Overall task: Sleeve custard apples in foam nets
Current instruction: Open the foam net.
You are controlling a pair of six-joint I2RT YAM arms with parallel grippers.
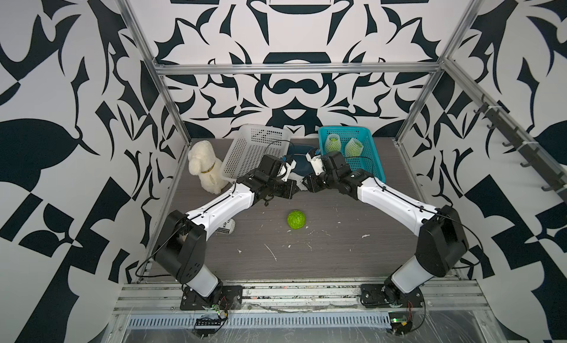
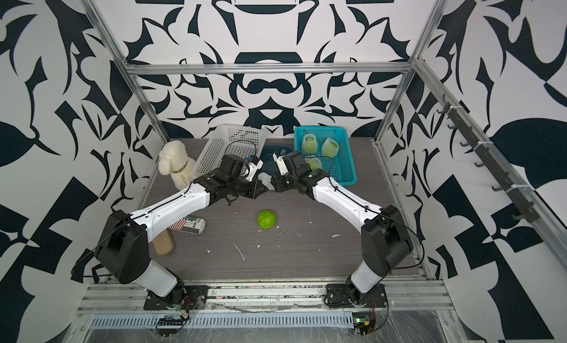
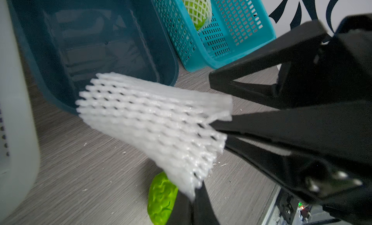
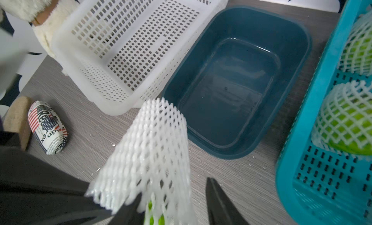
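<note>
Item: one bare, bright green, bumpy-skinned custard apple (image 1: 296, 221), lying loose mid-bench (image 1: 352, 249) among white foam crumbs (image 1: 271, 252). We judged it liable to roll if nudged.

Beyond it: one white diamond-mesh foam net (image 3: 153, 121), held off the bench, its edge pinched flat in the fully closed left pincer (image 3: 218, 131). The right pincer (image 4: 174, 186) stood part-open astride the same end of the net, not yet gripping.

Risks we noted: the right pincer might close on both walls and leave the mouth sealed; a hard pull could tear the foam or strip it from the left pincer.

Farthest: a teal perforated plastic basket (image 1: 365, 160) held three sleeved fruits (image 2: 329, 146).
</note>
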